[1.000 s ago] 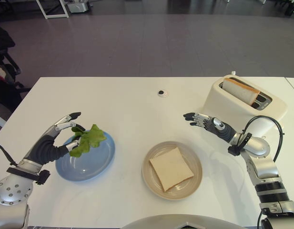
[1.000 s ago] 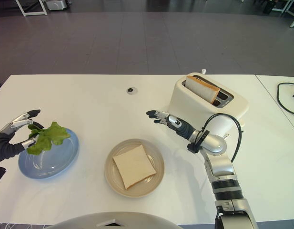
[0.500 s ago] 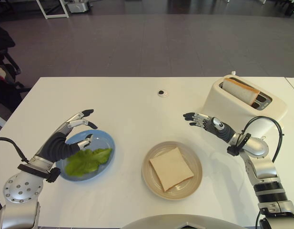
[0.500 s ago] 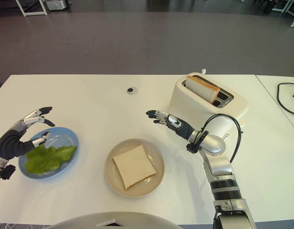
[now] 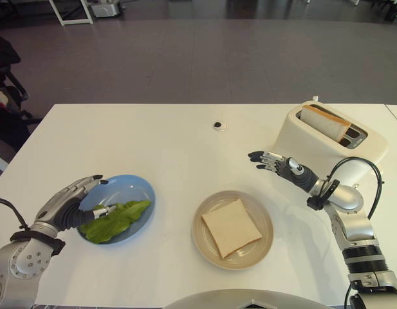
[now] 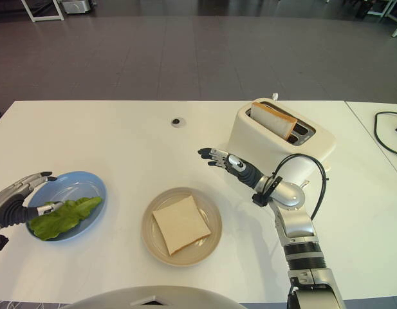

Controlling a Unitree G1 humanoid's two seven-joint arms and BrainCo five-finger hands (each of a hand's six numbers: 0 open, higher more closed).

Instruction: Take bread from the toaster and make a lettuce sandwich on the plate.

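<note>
A green lettuce leaf (image 5: 116, 219) lies flat on the blue plate (image 5: 144, 192) at the left. My left hand (image 5: 69, 203) hovers over that plate's near-left rim, fingers spread, thumb tip over the leaf's middle, nothing grasped. One slice of bread (image 5: 231, 227) rests on the beige plate (image 5: 265, 222) in the middle. At the right stands the white toaster (image 5: 314, 145), a second bread slice (image 5: 325, 122) sticking up from its slot. My right hand (image 5: 275, 162) is held open, fingers stretched out, left of the toaster and above the table.
A small black-and-white round thing (image 5: 217, 125) sits at the table's far middle. A black cable (image 5: 361, 162) loops by my right forearm in front of the toaster. Bare white tabletop (image 5: 179, 154) lies between the two plates and the far edge.
My left hand held the lettuce above the blue plate, let it drop onto the plate, then sank and drew back to the plate's near-left rim. The right hand stayed still.
</note>
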